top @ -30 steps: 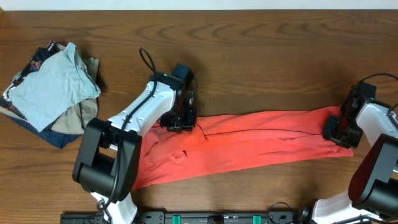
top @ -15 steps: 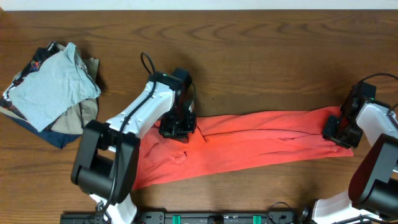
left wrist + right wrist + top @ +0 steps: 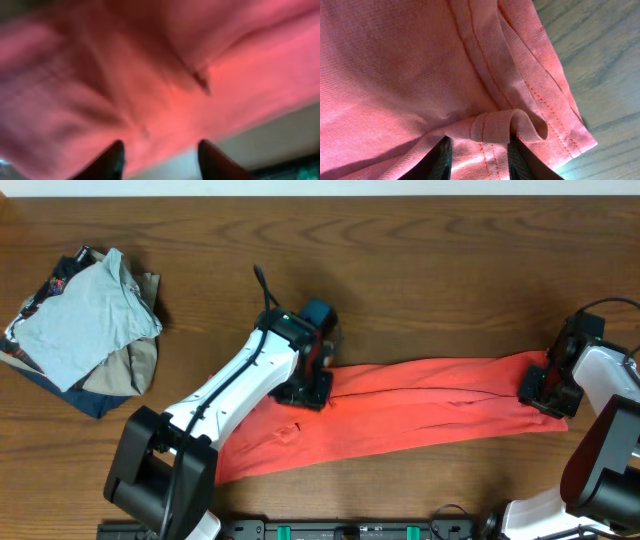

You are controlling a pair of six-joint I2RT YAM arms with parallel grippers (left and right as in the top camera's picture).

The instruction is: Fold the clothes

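Right wrist view, nearest of all, showed the right gripper [image 3: 480, 161] with its jaws part open at a rolled fold of the stitched hem of the red-orange T-shirt [image 3: 420, 65]. The jaws sat just inside the garment's corner, with bare table [image 3: 600, 65] beyond it. The left wrist view was badly blurred. The left gripper [image 3: 161, 161] had its jaws standing apart over the cloth, and I could see no fold caught between them.

From overhead, the T-shirt lay as one long, narrow band along the near side of the table. It ran from the low left corner, beside the left arm's base, up to the right gripper at the far right end. The left gripper was moving above the band's far edge, left of the middle.

As I judged it, the step in hand was getting a fresh hold for the next fold. To do that well, the left jaws would need to close on every layer at that edge, not only the top one. The right hand had yet to close on the cloth, and had to hold while both ends rose level, so the band would not twist or sag.

Farther off, at the table's left, a pile of garments [image 3: 95, 365] sat well apart, with a grey T-shirt [image 3: 75, 325] on top.
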